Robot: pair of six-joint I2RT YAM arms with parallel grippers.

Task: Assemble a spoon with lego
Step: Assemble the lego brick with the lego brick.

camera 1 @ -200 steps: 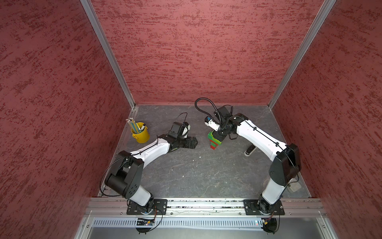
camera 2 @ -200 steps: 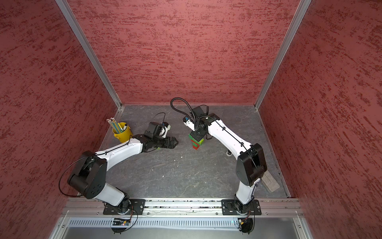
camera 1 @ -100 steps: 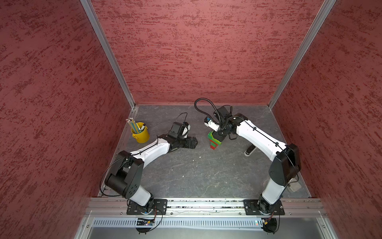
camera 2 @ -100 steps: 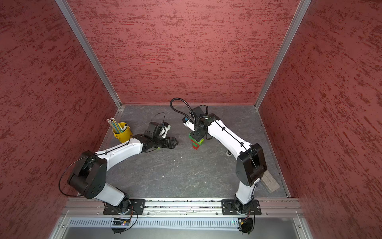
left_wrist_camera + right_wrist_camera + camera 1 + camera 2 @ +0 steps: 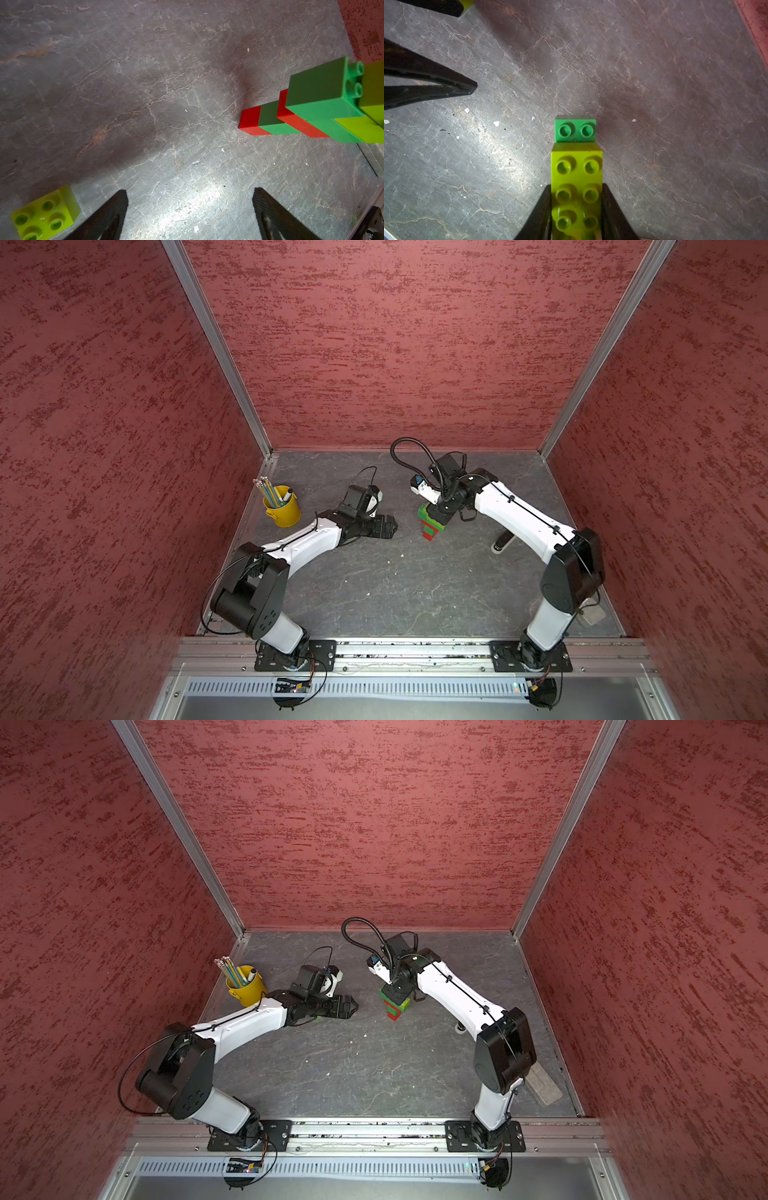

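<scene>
On cracked grey tabletop [image 5: 415, 585], right jaws clamped on stepped, studded plastic spoon [image 5: 320, 91], left jaws apart

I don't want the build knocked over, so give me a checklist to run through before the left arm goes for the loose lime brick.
1. The right gripper shut on the lime oblong brick topping the spoon, a red, dark green and lime plastic stack: ok.
2. The left gripper open, nothing between its fingers: ok.
3. The loose lime square brick lined up between those fingers: not ok, it lies to one side.
4. The spoon's red end resting on the grey table: ok.
5. The yellow cup of pencils apart from both arms: ok.
</scene>
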